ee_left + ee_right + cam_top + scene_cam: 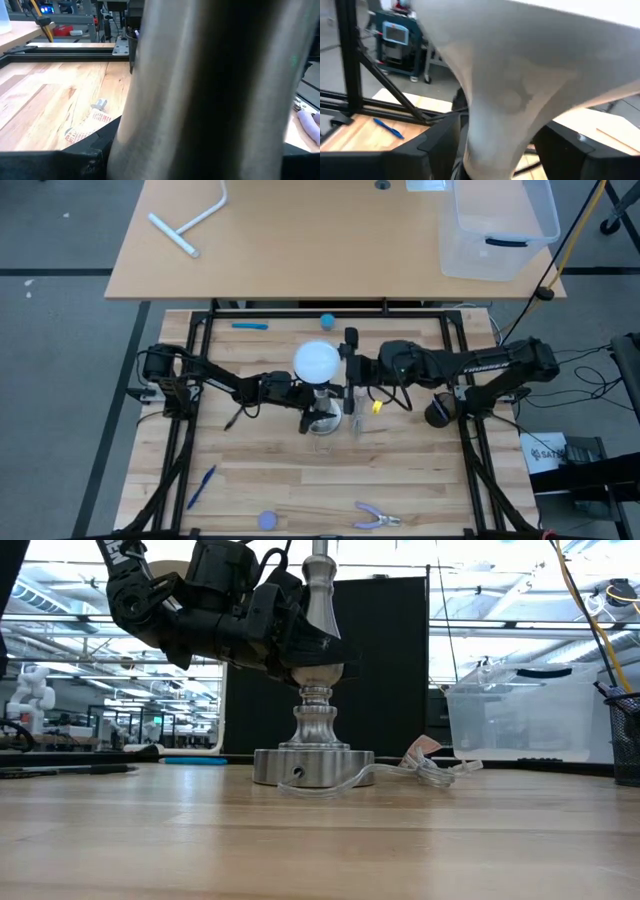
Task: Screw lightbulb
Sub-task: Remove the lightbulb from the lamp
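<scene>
On the tabletop [260, 470], the left tool [312, 402] pinches the silver stand [312, 755] by its stem, holding it steady. The lightbulb [317, 361] sits upright atop the stand; the right tool [345, 368] straddles its neck, though whether it is pinching I cannot tell. Turn squarely, keeping the bulb vertical so the threads don't cross.

White frosted lightbulb [505, 95] cut off by the right wrist view's upper edge, neck lost between the dark fingers. Silver round-based stand [313, 762] cropped at the low view's top, stem partly hidden behind the left claw [300, 650]. Right claw's fingertips hidden under the globe from above.
</scene>
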You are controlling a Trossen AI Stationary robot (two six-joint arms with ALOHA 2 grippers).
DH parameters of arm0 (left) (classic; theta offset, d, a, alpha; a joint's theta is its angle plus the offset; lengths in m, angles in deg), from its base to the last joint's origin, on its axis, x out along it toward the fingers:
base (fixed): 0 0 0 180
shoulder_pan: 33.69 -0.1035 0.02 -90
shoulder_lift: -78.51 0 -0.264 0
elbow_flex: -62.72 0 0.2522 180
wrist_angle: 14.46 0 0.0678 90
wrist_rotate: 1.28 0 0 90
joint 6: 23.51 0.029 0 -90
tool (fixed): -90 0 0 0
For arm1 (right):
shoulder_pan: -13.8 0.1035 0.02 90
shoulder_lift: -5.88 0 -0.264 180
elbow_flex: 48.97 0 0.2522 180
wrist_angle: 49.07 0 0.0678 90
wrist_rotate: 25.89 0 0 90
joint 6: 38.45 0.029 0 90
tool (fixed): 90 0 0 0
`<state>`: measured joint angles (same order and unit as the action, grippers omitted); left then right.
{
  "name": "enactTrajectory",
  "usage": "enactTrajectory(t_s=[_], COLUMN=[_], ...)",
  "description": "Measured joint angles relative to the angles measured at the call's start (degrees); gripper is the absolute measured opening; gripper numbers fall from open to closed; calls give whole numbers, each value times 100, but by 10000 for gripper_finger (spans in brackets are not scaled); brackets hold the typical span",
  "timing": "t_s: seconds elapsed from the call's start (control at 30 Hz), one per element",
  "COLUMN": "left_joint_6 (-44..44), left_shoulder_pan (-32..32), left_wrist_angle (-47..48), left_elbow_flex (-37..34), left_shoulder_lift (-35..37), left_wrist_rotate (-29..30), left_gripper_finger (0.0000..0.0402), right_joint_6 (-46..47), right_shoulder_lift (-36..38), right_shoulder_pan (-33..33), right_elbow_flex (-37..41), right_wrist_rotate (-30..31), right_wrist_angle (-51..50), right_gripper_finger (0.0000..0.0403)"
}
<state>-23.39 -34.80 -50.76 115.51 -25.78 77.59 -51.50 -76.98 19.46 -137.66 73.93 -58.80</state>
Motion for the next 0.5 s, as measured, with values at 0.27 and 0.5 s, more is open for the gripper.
enactTrajectory(t_s=[0.27,0.5], left_joint_6=[25,26], left_shoulder_pan=[1,2], left_wrist_angle=[-14,-26], left_elbow_flex=[4,0], left_shoulder_lift=[0,0], left_wrist_rotate=[4,1], left_gripper_finger=[258,258], right_joint_6=[36,-112], right_shoulder_lift=[133,177], right_shoulder_pan=[576,961], right_elbow_flex=[-4,-4], right_wrist_rotate=[836,1774], right_wrist_angle=[-315,-242], right_gripper_finger=[275,277])
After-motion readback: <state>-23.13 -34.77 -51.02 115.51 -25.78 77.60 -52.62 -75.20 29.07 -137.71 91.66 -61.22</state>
